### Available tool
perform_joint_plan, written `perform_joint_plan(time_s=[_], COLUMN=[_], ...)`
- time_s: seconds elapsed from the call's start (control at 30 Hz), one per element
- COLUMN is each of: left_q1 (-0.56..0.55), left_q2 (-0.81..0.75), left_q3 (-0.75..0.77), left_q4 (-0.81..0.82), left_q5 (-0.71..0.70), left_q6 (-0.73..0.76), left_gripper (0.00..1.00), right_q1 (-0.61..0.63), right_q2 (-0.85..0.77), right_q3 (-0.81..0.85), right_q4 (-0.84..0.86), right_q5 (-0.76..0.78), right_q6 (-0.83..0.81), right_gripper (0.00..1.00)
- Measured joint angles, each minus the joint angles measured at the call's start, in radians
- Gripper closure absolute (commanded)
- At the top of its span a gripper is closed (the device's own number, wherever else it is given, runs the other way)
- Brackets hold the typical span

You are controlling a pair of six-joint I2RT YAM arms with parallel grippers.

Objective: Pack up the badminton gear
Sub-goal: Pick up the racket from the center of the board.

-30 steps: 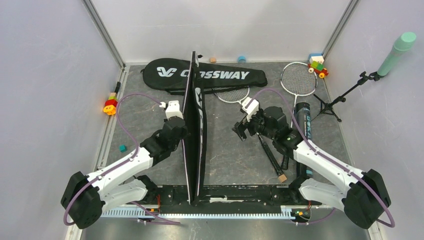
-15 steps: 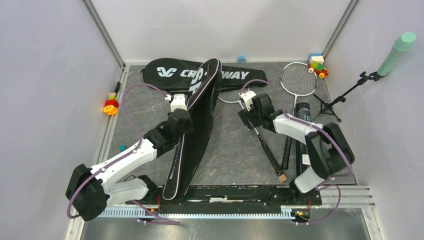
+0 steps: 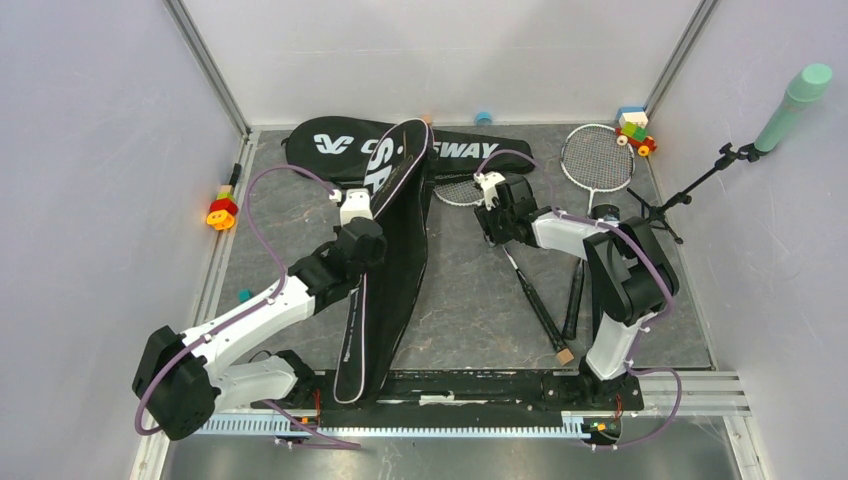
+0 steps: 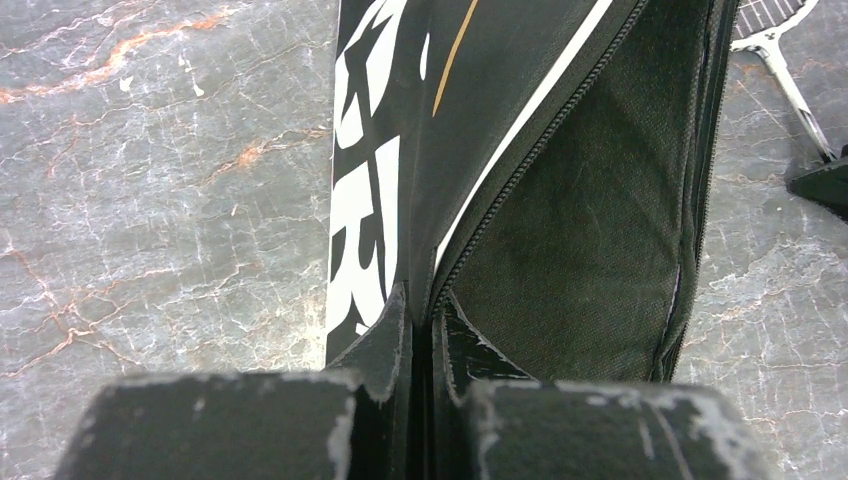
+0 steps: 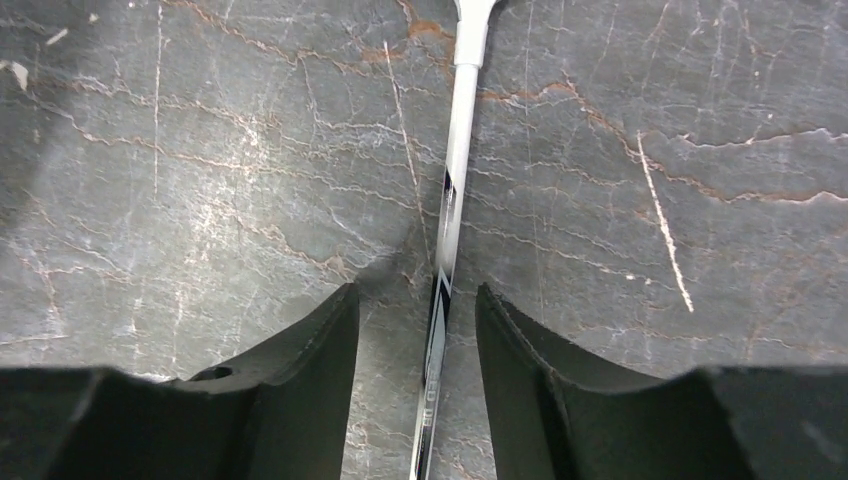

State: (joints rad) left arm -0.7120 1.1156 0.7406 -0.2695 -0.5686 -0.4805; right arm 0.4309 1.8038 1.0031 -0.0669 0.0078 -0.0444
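The left tool [image 4: 425, 330] is clamped on the zip edge of the SPORT bag [image 4: 560, 220], holding its mouth open on the worktop [image 4: 150, 200]. To its right, the right tool [image 5: 418, 300] stands half open astride the racket [image 5: 455, 190], whose shaft lies flat, running lengthwise between the jaws and touching neither.

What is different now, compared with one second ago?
The black "SPORT" racket bag, pinched by the left fingers, tipped from upright to leaning right. The right fingers moved farther out and now straddle the white racket shaft. The black "CROSSWAY" bag stayed put.
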Motion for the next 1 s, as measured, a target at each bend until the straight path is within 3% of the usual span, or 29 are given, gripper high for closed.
perform_joint_plan(time_s=[0.17, 0.27, 0.37, 0.4, 0.57, 0.73, 0.83, 1.0], left_q1=[0.0, 0.0, 0.0, 0.0, 0.015, 0.071, 0.104, 0.195], left_q2=[0.0, 0.0, 0.0, 0.0, 0.016, 0.066, 0.103, 0.135], left_q3=[0.001, 0.001, 0.001, 0.001, 0.002, 0.007, 0.035, 0.095], left_q4=[-0.014, -0.014, -0.014, -0.015, -0.012, 0.015, 0.02, 0.01], left_q5=[-0.034, -0.039, -0.053, -0.06, -0.078, -0.074, -0.058, -0.053], left_q6=[0.0, 0.0, 0.0, 0.0, -0.001, -0.001, -0.001, -0.009], left_gripper=[0.98, 0.98, 0.98, 0.98, 0.98, 0.98, 0.98, 0.98], right_q1=[-0.022, -0.027, -0.036, -0.038, -0.03, 0.021, 0.059, 0.093], right_q2=[0.019, 0.029, 0.032, 0.031, -0.011, -0.157, -0.29, -0.426], right_q3=[0.011, 0.012, 0.007, 0.001, -0.049, -0.156, -0.206, -0.238], right_q4=[0.008, 0.033, 0.056, 0.065, 0.08, 0.037, -0.053, -0.044], right_q5=[-0.052, -0.054, -0.052, -0.051, -0.036, -0.036, -0.116, -0.214], right_q6=[0.052, 0.074, 0.094, 0.105, 0.114, 0.1, 0.109, 0.151], right_gripper=[0.6, 0.75, 0.97, 1.0, 1.0, 1.0, 1.0, 1.0])
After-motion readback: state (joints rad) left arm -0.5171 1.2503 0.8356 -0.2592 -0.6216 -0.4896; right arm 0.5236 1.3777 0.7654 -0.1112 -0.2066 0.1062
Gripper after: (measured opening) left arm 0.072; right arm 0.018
